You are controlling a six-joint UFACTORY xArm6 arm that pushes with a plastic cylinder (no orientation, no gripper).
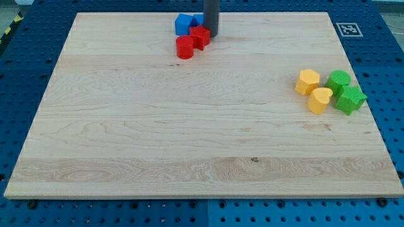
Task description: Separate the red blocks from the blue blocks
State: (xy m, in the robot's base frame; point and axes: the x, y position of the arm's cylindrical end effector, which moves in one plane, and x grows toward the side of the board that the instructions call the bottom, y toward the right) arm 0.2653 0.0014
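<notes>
**Still clustered: red and blue blocks touch at the far edge**

Nearest the viewer, the wooden board (189, 145) lies bare across its near half. Farther back on the right sit two yellow blocks (308, 81) (320, 99) and two green blocks (339, 80) (350, 99), packed close together, well apart from the rest. At the far edge, just left of centre, a red cylinder (185, 46) touches a red block (200, 36) of unclear shape, which in turn touches a blue block (184, 24); a second blue piece (198, 19) shows beside the rod. My tip (211, 34) rests just right of the red block, touching or nearly so. No pincer exists on this arm, so no grasp state can be told.
</notes>
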